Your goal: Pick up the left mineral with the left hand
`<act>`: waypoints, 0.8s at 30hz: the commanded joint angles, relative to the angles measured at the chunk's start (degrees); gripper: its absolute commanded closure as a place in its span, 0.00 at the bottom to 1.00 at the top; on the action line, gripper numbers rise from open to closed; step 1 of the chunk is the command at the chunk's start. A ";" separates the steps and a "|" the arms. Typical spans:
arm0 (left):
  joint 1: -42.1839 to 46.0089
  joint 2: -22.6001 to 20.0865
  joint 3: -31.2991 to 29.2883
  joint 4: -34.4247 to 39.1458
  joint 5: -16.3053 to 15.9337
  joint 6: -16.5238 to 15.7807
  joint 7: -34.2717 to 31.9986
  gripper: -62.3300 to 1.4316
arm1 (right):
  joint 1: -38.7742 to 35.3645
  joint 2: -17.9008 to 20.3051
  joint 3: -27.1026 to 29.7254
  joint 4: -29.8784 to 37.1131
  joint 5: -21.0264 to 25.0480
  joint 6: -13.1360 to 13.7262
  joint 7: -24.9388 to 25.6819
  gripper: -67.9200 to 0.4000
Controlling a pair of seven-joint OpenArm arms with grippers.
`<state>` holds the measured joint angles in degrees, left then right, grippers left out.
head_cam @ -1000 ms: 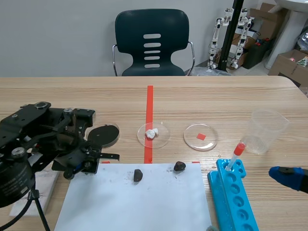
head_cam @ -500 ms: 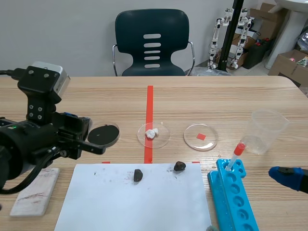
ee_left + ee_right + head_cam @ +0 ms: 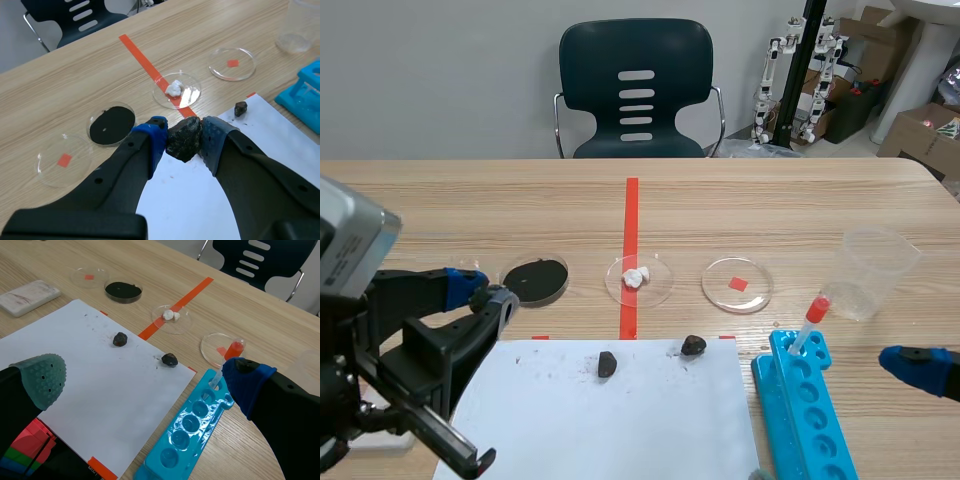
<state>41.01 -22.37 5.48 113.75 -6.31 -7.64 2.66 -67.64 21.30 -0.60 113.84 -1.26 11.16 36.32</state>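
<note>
Left wrist view | left hand point(image 3: 184, 134) closed on raised dark mineral point(image 3: 183, 144) | another mineral near white sheet's point(image 3: 187, 202) far edge

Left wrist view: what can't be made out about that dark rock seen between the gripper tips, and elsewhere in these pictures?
Left wrist view: pads of the left gripper cover the edges of the held mineral, so its full shape cannot be judged there.
Scene view: the blue rack is cut off by the bottom edge.
Scene view: the white lump is too small to identify.
</note>
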 commanded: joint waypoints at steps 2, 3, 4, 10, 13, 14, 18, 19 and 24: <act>1.31 0.28 0.07 1.16 1.68 -0.11 -1.88 0.78 | 0.04 -0.02 0.22 0.79 0.39 -0.22 0.85 0.00; 1.86 0.28 0.07 1.18 2.34 -0.09 -2.05 0.78 | 0.04 -0.02 0.22 0.79 0.39 -0.22 0.85 0.00; 2.16 0.28 0.07 1.18 2.93 -0.09 -2.14 0.78 | 0.04 -0.02 0.22 0.79 0.39 -0.22 0.85 0.00; 2.14 0.28 0.07 1.18 3.10 -0.09 -1.99 0.78 | 0.04 -0.02 0.22 0.79 0.39 -0.22 0.85 0.00; 2.14 0.28 0.07 1.18 3.10 -0.07 -1.99 0.78 | 0.04 -0.02 0.22 0.79 0.39 -0.22 0.85 0.00; 2.14 0.28 0.07 1.18 3.10 -0.07 -1.99 0.78 | 0.04 -0.02 0.22 0.79 0.39 -0.22 0.85 0.00; 2.14 0.28 0.07 1.18 3.10 -0.07 -1.99 0.78 | 0.04 -0.02 0.22 0.79 0.39 -0.22 0.85 0.00; 2.14 0.28 0.07 1.18 3.10 -0.07 -1.99 0.78 | 0.04 -0.02 0.22 0.79 0.39 -0.22 0.85 0.00; 2.14 0.28 0.07 1.18 3.10 -0.07 -1.99 0.78 | 0.04 -0.02 0.22 0.79 0.39 -0.22 0.85 0.00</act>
<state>43.16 -22.37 5.50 113.99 -2.83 -7.73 1.48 -67.64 21.30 -0.60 113.84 -1.26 11.16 36.32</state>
